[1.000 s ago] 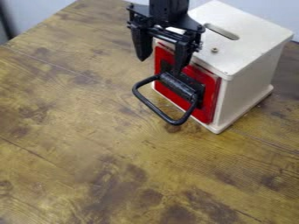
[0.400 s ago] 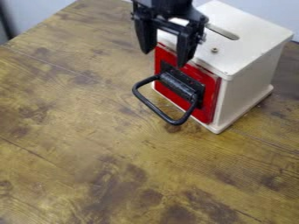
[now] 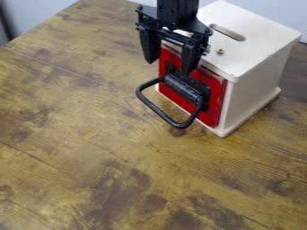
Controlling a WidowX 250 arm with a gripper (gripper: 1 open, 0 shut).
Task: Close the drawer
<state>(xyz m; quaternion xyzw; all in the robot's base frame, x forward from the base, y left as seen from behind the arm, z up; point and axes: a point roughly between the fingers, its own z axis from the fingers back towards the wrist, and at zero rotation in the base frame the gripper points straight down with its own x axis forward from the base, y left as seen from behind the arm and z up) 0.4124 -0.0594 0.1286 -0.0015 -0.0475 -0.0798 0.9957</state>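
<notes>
Lowered slightly, the gripper (image 3: 170, 61) nears the red-fronted drawer (image 3: 207, 92).

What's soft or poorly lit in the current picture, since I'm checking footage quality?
Camera view: the hand is so dark that its details merge; the wooden table looks slightly soft, with fairly even light; the casing's side is shaded.

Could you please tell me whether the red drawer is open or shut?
Shut, as far as this view shows: the red drawer front looks flush with the casing, no interior visible.
</notes>
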